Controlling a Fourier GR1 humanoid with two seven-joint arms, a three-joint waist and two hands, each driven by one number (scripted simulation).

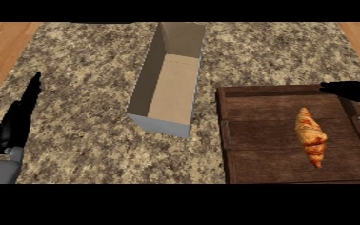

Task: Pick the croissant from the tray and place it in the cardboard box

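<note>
A golden-brown croissant [310, 136] lies on the dark wooden tray [260, 143] at the lower right, lengthwise toward me. The open cardboard box [169, 83] stands in the middle of the counter, long and narrow, with nothing inside it. My right hand [342, 89] comes in at the right edge over the tray's far corner, well above the croissant and apart from it; only a dark tip shows. My left hand [20, 117] rests at the left edge with its fingers straight and pointing up, far from the box.
The speckled granite counter [84, 66] runs under everything. Wooden floor [15, 35] shows beyond its left and right far corners. The tray's left rim lies close to the box's near right corner.
</note>
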